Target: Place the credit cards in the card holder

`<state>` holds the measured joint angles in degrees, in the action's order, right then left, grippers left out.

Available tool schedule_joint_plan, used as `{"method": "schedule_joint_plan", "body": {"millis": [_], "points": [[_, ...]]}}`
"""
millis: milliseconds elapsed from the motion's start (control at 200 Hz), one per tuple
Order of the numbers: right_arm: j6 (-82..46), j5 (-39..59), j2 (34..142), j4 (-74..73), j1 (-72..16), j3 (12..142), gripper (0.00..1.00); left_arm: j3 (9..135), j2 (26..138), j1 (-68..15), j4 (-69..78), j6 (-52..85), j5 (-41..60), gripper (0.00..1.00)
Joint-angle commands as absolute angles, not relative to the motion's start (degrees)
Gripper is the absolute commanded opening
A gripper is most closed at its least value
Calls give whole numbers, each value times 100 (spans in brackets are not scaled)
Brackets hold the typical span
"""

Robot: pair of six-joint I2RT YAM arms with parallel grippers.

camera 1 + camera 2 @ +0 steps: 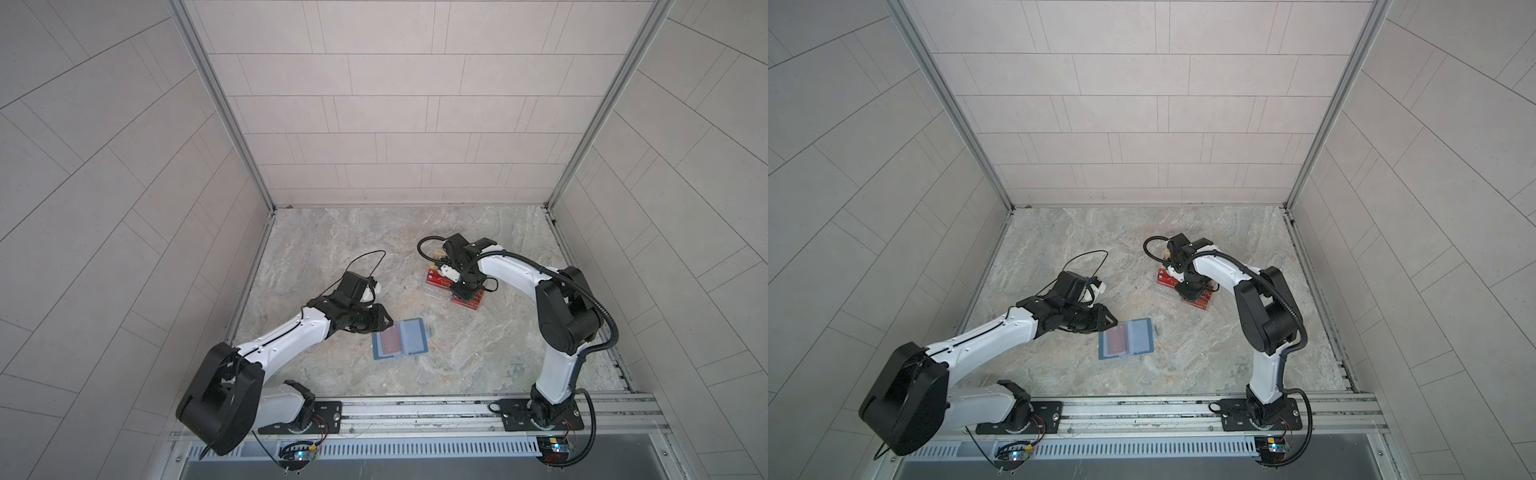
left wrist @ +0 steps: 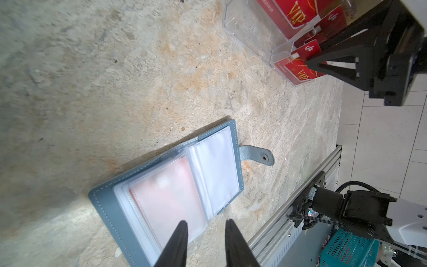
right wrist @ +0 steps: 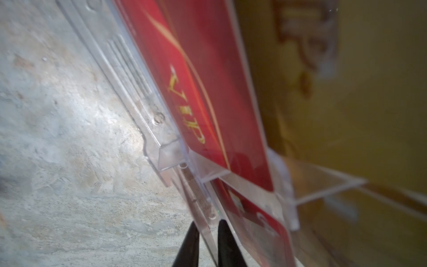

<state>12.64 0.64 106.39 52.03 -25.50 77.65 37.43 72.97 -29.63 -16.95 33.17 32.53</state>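
Worktop (image 1: pixel 332 257) of marbled stone lies in the middle of both top views. The card holder (image 1: pixel 401 338) (image 1: pixel 1127 337) lies open and flat towards the front, with a red card (image 1: pixel 390 343) showing through a sleeve on its left half. My left pincer (image 1: pixel 386 322) hovers at its left edge. Farther back and to the right stands the clear rack (image 1: pixel 436 293) with the credit cards (image 1: pixel 438 282).

From my left wrist, my left pincer (image 2: pixel 205 223) is released, nothing between its fingers (image 2: pixel 178 242), over the card holder's (image 2: pixel 104 201) edge. The strap tab (image 2: pixel 256 154) lies flat.

From my right wrist, my right pincer (image 3: pixel 208 233) straddles a clear wall of the rack (image 3: pixel 129 76) beside the credit cards (image 3: pixel 208 69). Whether it clamps, I cannot tell.
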Motion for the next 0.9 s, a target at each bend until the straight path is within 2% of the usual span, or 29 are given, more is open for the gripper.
{"method": "schedule_joint_plan", "body": {"millis": [0, 280, 896], "points": [[1318, -5, 10642, 5309, -2584, 7831, 18, 3830, 7233, -2927, -1821, 3272, 3243, 33], [1388, 122, 10665, 5397, -2592, 7839, 18, 4099, 7304, -2927, -2127, 3106, 3203, 34], [1468, 119, 10591, 5467, -2619, 7901, 13, 4280, 7295, -2927, -2291, 3048, 3182, 34]]}}
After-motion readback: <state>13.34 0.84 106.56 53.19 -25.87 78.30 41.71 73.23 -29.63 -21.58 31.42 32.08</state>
